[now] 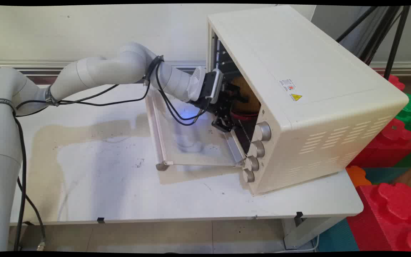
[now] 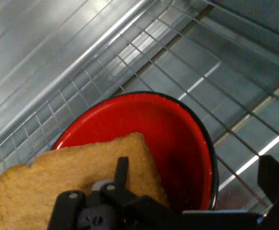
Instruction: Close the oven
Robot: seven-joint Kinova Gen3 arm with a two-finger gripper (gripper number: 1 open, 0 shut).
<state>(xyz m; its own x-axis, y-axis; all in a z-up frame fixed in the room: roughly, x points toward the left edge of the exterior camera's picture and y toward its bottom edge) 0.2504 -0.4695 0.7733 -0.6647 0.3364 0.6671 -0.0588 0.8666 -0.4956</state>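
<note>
A: Since the arm is reaching so far in, what could go wrong?

B: Start with the big things. The white counter (image 1: pixel 102 185) has a big cream oven (image 1: pixel 298 71) on it. The oven's glass door (image 1: pixel 187 142) hangs open, flat, right under the fingers (image 1: pixel 227 107). The fingers are inside the oven's mouth.

A: So they could bump something?

B: I think so. There are metal walls close around them, and a wire rack (image 2: pixel 106 81) just beyond them. A push too far could bang the rack or a wall.

A: What sits on the rack?

B: A red bowl (image 2: pixel 178 129), right in front of the fingers. A slice of brown bread (image 2: pixel 72 163) leans in the bowl, over its rim.

A: Are the fingers holding the bread?

B: They look wide apart and not squeezing anything. One finger sits right over the bread. The other is far off, past the bowl's edge.

A: And the small trouble?

B: If a finger knocks the rim, I think the bowl could slide on the wires or tip. The bread could fall out or crumble.
</note>
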